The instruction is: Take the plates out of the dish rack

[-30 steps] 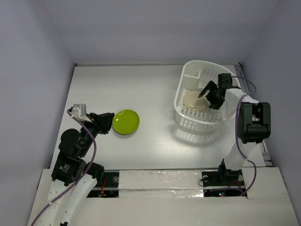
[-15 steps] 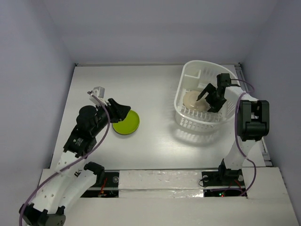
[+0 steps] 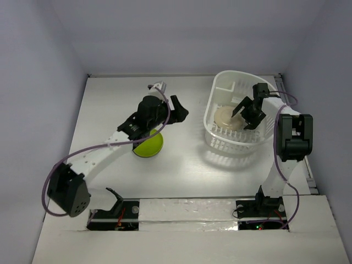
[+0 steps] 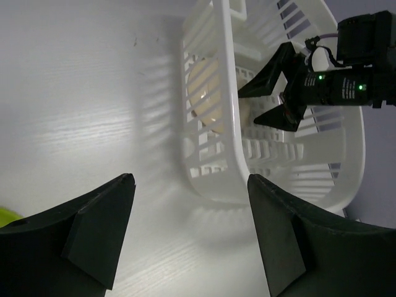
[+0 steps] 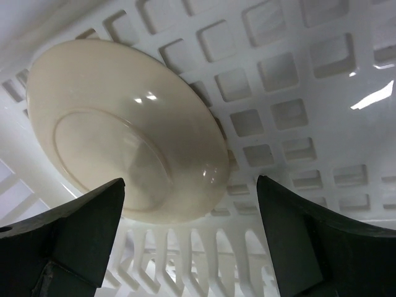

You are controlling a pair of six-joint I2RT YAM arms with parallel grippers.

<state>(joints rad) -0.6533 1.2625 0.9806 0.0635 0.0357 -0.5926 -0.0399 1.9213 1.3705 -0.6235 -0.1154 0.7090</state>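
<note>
Well, glossy cream plate [image 5: 124,130] in slotted white rack [image 5: 297,80]; left tool [image 4: 189,185], right tool [image 5: 189,204] agape

White arm links [image 3: 102,155], black joints [image 3: 294,140], purple cables [image 3: 52,176]; black wedge-shaped fingers [image 4: 99,226].

White slotted dish rack [image 3: 231,144] sits by the bench's far right corner, holding a cream plate [image 3: 224,117]; a lime green plate [image 3: 149,147] lies left of centre.

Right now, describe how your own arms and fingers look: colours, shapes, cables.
Both arms have white links with black joint housings: left arm, right arm. A purple cable loops along each. The fingers are matte black wedges that taper toward the tips. Small green lights glow on the right arm's black wrist body.
</note>
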